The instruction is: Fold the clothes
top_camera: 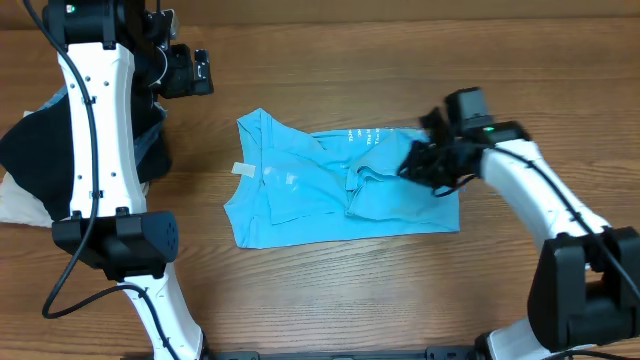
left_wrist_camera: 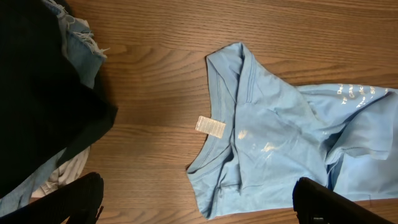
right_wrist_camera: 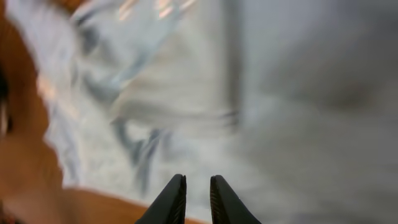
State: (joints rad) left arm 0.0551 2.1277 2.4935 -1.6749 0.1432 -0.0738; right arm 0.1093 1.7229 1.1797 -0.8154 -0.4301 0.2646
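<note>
The light sky-blue T-shirt (top_camera: 320,195) lies crumpled on the wooden table, collar to the left with its white label (left_wrist_camera: 210,126) showing. My right gripper (top_camera: 420,165) is low over the shirt's rumpled right part. In the blurred right wrist view its fingertips (right_wrist_camera: 177,186) stand a narrow gap apart over the pale cloth (right_wrist_camera: 280,124), with nothing seen between them. My left gripper (top_camera: 190,72) hovers wide open beyond the shirt's collar (left_wrist_camera: 236,81), its two dark fingers (left_wrist_camera: 81,199) far apart and empty.
A heap of other clothes (top_camera: 30,150), black, denim-blue and cream, lies at the table's left edge beside the left arm (top_camera: 95,120). In the left wrist view the same heap (left_wrist_camera: 37,93) fills the left side. Bare wood (top_camera: 330,290) runs along the front.
</note>
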